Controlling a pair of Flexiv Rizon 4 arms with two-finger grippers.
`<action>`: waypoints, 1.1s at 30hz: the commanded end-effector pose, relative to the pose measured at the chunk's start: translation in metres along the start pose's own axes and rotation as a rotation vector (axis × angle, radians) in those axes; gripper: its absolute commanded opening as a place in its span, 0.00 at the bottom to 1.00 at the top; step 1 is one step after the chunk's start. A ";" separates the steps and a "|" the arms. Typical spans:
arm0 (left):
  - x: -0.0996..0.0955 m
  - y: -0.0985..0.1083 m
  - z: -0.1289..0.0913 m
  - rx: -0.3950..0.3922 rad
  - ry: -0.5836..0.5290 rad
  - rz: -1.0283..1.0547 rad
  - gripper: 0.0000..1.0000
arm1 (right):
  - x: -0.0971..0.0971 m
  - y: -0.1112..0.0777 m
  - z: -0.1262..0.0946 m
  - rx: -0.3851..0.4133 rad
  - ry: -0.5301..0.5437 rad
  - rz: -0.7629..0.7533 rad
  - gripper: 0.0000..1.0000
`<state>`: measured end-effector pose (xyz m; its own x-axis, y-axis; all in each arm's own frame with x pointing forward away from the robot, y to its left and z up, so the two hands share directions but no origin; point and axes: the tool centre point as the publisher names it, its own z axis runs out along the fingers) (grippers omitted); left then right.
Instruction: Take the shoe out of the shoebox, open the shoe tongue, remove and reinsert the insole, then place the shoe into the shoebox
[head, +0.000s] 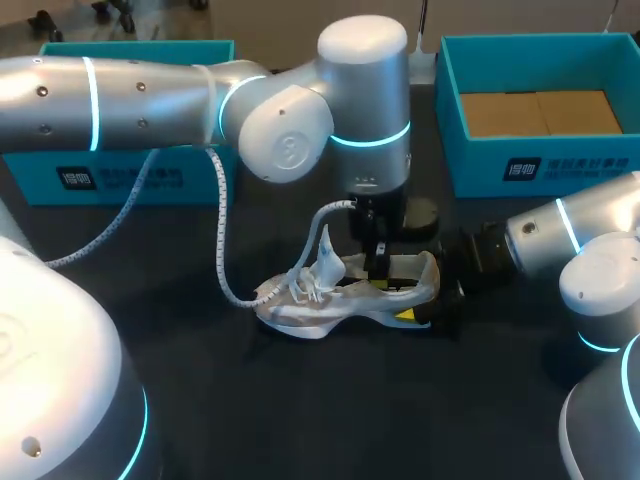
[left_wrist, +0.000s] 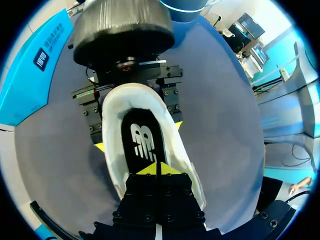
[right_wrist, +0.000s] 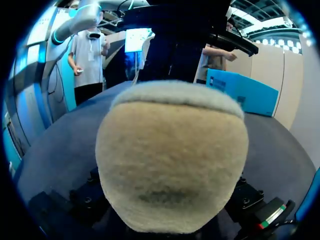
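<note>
**Shoe (head: 310, 308) out of the boxes, gripped at the heel**

The head view places the white shoe on its sole on the black table (head: 200, 400), toe toward the left. It sits in front of two teal boxes and is in neither. The left shoebox (head: 130, 175) is half hidden behind the left arm (head: 150, 100). The right shoebox (head: 540, 165) is open, showing a cardboard-coloured floor. The tongue (head: 326, 255) stands up above loose laces (head: 303, 287).

The left wrist view shows what the arm hides from above: a black insole (left_wrist: 142, 142) lies inside the shoe. The left gripper (left_wrist: 157, 169) is down on it with its yellow tips pressed together, only a hairline between them. Whether they have pinched any of the insole cannot be told.

The same view shows the right gripper (left_wrist: 139, 135) around the heel, one yellow-tipped finger touching the shoe's wall on each side.

The right wrist view shows only the fuzzy back of the heel between that gripper's dark fingers, and its tips are hidden.
</note>
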<state>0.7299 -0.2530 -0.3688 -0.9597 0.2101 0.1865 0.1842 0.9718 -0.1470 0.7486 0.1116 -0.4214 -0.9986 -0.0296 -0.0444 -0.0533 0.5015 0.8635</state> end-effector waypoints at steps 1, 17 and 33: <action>0.001 -0.002 0.005 0.002 0.031 -0.002 0.00 | 0.000 -0.002 0.003 0.003 -0.001 0.000 0.00; 0.011 0.005 0.014 0.007 0.049 -0.005 0.31 | 0.000 -0.002 0.003 0.003 -0.001 0.000 0.00; -0.006 0.018 0.035 -0.021 -0.071 0.062 0.35 | 0.000 -0.002 0.003 0.003 -0.001 0.000 0.00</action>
<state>0.7347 -0.2439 -0.4001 -0.9559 0.2645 0.1274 0.2497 0.9607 -0.1215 0.7486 0.1115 -0.4215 -0.9986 -0.0295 -0.0445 -0.0534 0.5015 0.8635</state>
